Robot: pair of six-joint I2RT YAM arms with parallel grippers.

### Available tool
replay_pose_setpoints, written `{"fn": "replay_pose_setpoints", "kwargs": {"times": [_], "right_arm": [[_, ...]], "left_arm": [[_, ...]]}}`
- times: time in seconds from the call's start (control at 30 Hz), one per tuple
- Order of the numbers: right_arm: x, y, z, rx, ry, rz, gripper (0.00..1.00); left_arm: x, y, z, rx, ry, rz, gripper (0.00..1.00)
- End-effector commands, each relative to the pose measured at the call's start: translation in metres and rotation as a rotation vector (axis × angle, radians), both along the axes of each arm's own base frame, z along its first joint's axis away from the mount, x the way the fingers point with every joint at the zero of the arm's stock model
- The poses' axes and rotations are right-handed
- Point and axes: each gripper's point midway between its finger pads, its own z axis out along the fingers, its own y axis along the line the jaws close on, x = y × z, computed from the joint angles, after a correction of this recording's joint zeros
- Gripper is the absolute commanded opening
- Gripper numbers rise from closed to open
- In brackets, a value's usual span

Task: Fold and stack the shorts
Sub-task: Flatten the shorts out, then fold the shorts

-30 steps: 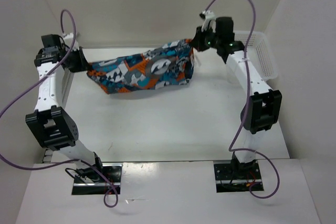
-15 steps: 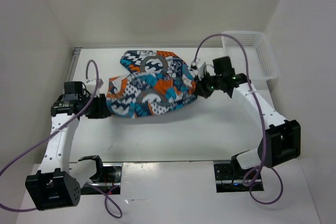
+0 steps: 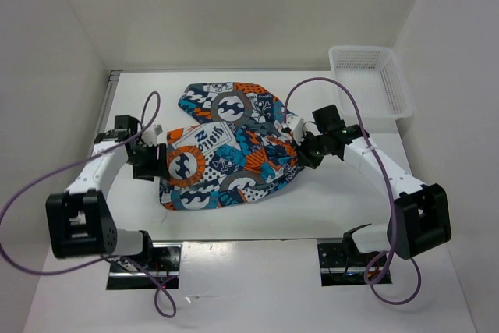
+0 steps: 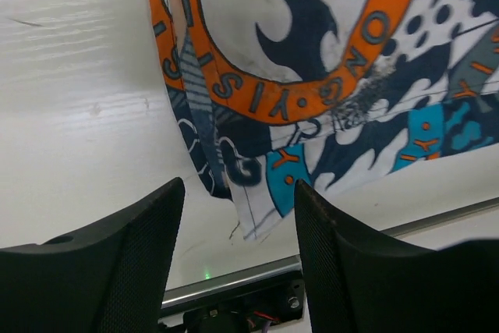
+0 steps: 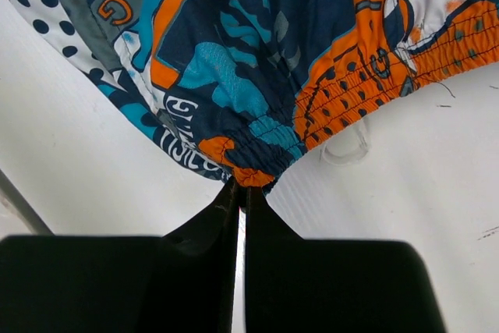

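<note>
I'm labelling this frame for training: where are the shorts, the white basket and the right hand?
shorts (image 3: 226, 163), top external view, middle of the printed fabric.
white basket (image 3: 366, 83), top external view, its bare floor.
right hand (image 5: 240, 186), right wrist view, between the fingertips pinching the waistband.

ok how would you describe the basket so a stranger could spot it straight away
Start at the white table and go to its far right corner. The basket sits there. It is white with lattice walls, unlike the busy printed shorts mid-table.
</note>
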Motion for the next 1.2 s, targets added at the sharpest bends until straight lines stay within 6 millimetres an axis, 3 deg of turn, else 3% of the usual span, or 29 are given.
{"fn": "replay_pose_setpoints", "kwargs": {"times": [0.0,0.17,0.33,0.43,0.53,0.63,0.77,0.8,0.83,0.9,0.97,1.03,1.13,1.17], "right_arm": [[0.011,-0.002,0.008,-0.017,-0.081,0.018,0.00],[0.017,-0.002,0.009,-0.025,-0.099,0.019,0.00],[0.019,-0.002,0.004,-0.028,-0.089,0.019,0.00],[0.024,0.000,0.008,-0.029,-0.102,0.026,0.00],[0.027,0.001,0.005,-0.032,-0.093,0.027,0.00],[0.029,0.002,0.006,-0.031,-0.095,0.027,0.00],[0.034,0.003,0.008,-0.031,-0.109,0.034,0.00],[0.035,0.002,0.008,-0.038,-0.112,0.029,0.00],[0.035,0.002,0.008,-0.038,-0.112,0.029,0.00],[0.039,0.003,0.009,-0.036,-0.119,0.029,0.00],[0.043,0.005,0.011,-0.024,-0.119,0.010,0.00],[0.060,0.010,0.031,0.005,-0.177,-0.021,0.00],[0.090,0.024,0.064,0.079,-0.238,-0.088,0.00],[0.105,0.031,0.088,0.123,-0.277,-0.119,0.00]], "left_arm": [[0.007,0.000,-0.014,0.003,0.072,-0.014,0.65],[-0.005,-0.005,-0.039,-0.004,0.232,-0.035,0.61],[-0.013,-0.020,-0.037,-0.071,0.266,-0.061,0.61],[-0.024,-0.026,-0.052,-0.079,0.381,-0.084,0.61],[-0.033,-0.027,-0.064,-0.087,0.460,-0.082,0.53],[-0.031,-0.034,-0.062,-0.118,0.458,-0.094,0.51],[-0.030,-0.035,-0.065,-0.107,0.469,-0.105,0.39],[-0.030,-0.035,-0.065,-0.107,0.469,-0.105,0.33],[-0.027,-0.035,-0.065,-0.107,0.468,-0.105,0.19],[-0.016,-0.036,-0.060,-0.114,0.437,-0.107,0.08],[0.000,-0.040,-0.049,-0.139,0.391,-0.112,0.03],[0.017,-0.041,-0.032,-0.140,0.308,-0.119,0.00],[0.069,-0.031,0.016,-0.117,0.064,-0.104,0.00],[0.082,-0.025,0.039,-0.095,-0.032,-0.097,0.00]]}}
